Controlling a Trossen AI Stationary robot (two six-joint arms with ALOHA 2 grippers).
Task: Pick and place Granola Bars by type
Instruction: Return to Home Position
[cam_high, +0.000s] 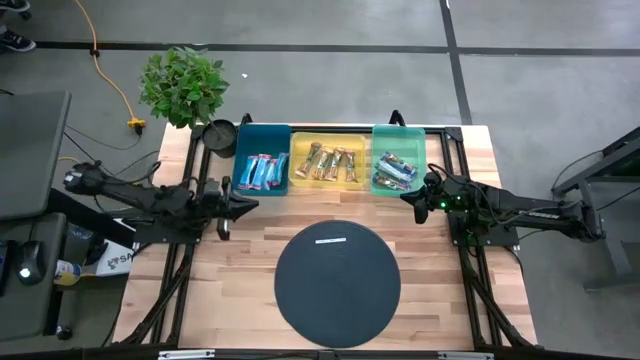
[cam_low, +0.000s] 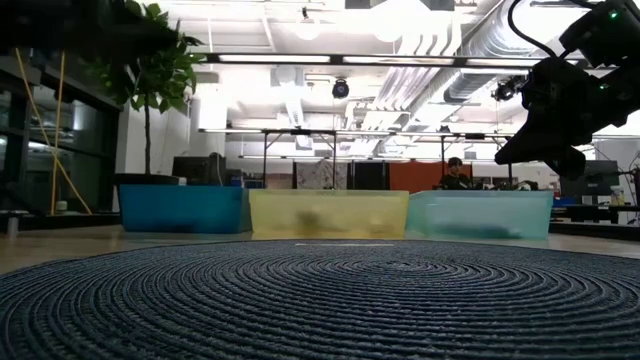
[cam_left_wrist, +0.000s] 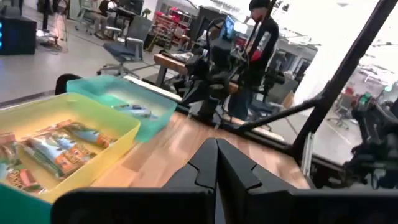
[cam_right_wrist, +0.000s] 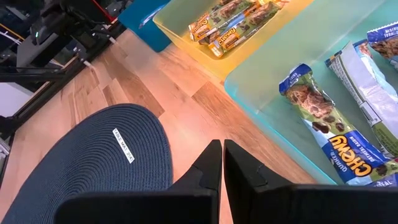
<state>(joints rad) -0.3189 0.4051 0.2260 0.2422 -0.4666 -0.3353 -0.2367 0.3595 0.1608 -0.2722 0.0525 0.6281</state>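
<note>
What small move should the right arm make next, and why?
Probably draw the right tool back from the green tray toward rest: it is shut on nothing, and all granola bars in view lie inside trays. The left tool is moving near the teal tray.

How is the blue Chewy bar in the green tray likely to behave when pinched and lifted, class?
The Chewy bar looks slim and lies flat in the green tray, so it is probably light and unlikely to roll. Its glossy wrapper may slip; the loose wrapper ends would likely crumple.
</note>
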